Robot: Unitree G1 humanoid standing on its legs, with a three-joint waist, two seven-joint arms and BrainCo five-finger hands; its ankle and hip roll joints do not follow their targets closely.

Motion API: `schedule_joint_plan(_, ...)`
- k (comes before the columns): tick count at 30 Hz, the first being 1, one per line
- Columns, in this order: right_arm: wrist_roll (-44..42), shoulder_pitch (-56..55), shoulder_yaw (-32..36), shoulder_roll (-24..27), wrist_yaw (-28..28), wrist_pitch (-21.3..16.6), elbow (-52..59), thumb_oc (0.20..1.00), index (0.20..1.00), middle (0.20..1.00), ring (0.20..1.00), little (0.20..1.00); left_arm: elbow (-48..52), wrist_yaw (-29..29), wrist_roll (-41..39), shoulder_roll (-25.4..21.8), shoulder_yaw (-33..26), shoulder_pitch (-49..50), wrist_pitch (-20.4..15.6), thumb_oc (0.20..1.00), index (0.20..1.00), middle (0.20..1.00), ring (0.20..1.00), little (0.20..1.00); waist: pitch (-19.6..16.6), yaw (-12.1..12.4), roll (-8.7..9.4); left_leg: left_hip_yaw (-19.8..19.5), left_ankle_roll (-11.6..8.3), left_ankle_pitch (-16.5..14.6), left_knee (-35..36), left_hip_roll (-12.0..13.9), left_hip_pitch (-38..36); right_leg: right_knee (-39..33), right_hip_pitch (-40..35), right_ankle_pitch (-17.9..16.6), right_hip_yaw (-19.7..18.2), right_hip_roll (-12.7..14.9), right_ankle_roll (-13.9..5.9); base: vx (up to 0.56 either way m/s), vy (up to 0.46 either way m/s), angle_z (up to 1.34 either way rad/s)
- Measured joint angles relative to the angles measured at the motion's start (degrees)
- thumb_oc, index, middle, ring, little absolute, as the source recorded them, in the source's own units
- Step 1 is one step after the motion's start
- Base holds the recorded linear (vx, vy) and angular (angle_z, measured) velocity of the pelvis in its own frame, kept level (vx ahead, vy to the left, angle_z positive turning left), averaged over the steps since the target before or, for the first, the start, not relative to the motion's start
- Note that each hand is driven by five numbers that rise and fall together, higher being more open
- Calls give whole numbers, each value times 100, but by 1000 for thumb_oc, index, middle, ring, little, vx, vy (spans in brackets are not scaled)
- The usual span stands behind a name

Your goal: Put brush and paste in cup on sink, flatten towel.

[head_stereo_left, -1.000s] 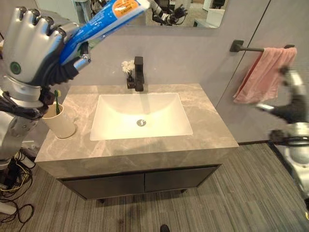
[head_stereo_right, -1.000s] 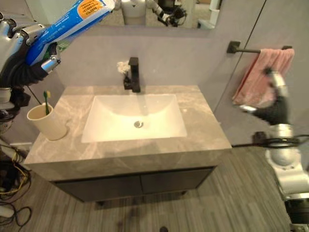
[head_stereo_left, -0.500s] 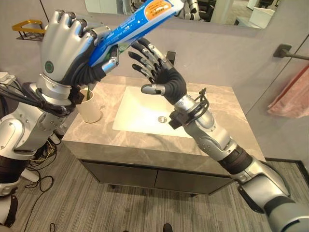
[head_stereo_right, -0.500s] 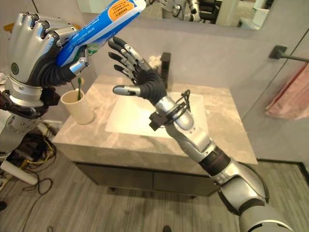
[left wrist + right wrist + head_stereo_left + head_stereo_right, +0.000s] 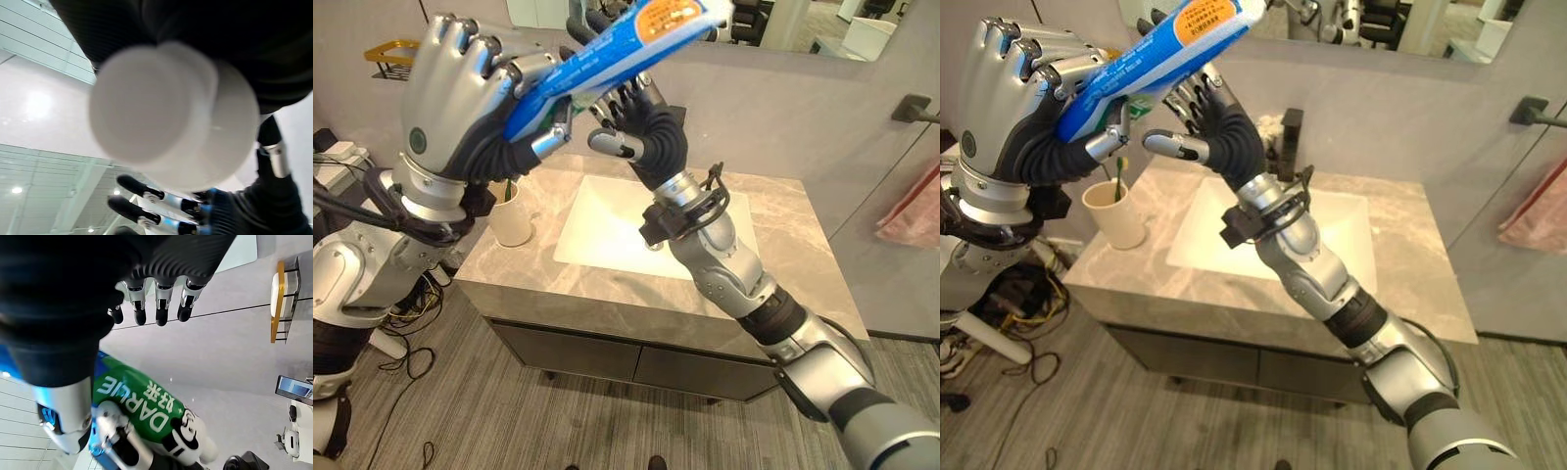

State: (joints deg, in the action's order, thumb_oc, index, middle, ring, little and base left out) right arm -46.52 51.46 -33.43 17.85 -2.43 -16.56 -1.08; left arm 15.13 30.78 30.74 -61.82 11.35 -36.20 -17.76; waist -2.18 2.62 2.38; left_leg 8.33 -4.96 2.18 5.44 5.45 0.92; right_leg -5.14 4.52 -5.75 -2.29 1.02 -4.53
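Grey marbled stone is forming the vanity countertop (image 5: 773, 284), with a white rectangular sink basin (image 5: 607, 235) sunk into it, dark cabinet doors (image 5: 607, 357) below and a striped grey floor (image 5: 509, 431) around it. A black faucet (image 5: 1291, 137) is standing at the back edge of the basin against the grey wall, under a mirror (image 5: 822, 20).

High above the counter's left end, the left hand (image 5: 460, 103) is clenching its fingers around the lower part of a blue toothpaste tube (image 5: 636, 34), which is slanting up and toward the mirror with its orange label near the top. In the left wrist view the tube's white cap (image 5: 171, 112) is pointing straight at the camera.

The right hand (image 5: 641, 122) is reaching across the basin to just behind the tube; its fingers are spread and released, gripping nothing. Whether they are touching the tube I cannot tell. In the right wrist view those straight fingers (image 5: 161, 301) are showing beside the tube's green end.

Below the left hand, a cream cup (image 5: 1116, 215) is standing upright on the countertop's left end, beside the basin, with a green-handled toothbrush (image 5: 1116, 176) sticking out of it. A pink towel (image 5: 911, 211) is hanging at the far right, under a black wall bar (image 5: 1538, 108). A yellow wire shelf (image 5: 391, 54) is fixed to the wall at upper left.
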Motion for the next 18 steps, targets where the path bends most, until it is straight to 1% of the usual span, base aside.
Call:
schedule_joint_plan(4,-2,138,0,-4,0,-12,-1,1000,1000,1000,1000,1000,-33,-91,-119,0,313,16,-109,200,200,200,200,200,3,1,-4,0,0,1,-1,0,-2,0,-2,0,1,0,0,0,0,0)
schedule_joint_plan(9,-2,151,1,-38,3,-98,5,1000,1000,1000,1000,1000,-38,-262,-382,7,293,317,-167,200,200,200,200,200,6,11,-9,10,0,0,0,2,-22,0,-6,1,-16,-3,1,0,2,-1)
schedule_joint_plan(12,-2,151,-11,-48,7,-98,8,1000,1000,1000,1000,1000,-34,-284,-561,173,272,492,-216,200,200,200,200,200,11,28,-17,10,0,0,0,2,-23,-1,-7,3,-15,-3,2,0,0,0)
schedule_joint_plan(17,-80,151,-48,-57,12,-98,16,1000,1000,1000,1000,1000,-34,-360,-615,213,251,542,-225,200,200,200,200,200,15,48,-23,8,0,0,0,4,-22,0,-8,3,-12,-5,2,0,0,0)
schedule_joint_plan(18,-148,150,-52,-73,16,-98,18,1000,1000,1000,1000,1000,-39,-420,-620,313,241,556,-225,200,200,200,200,200,17,65,-26,6,0,0,0,4,-21,0,-9,3,-10,-5,2,0,0,0)
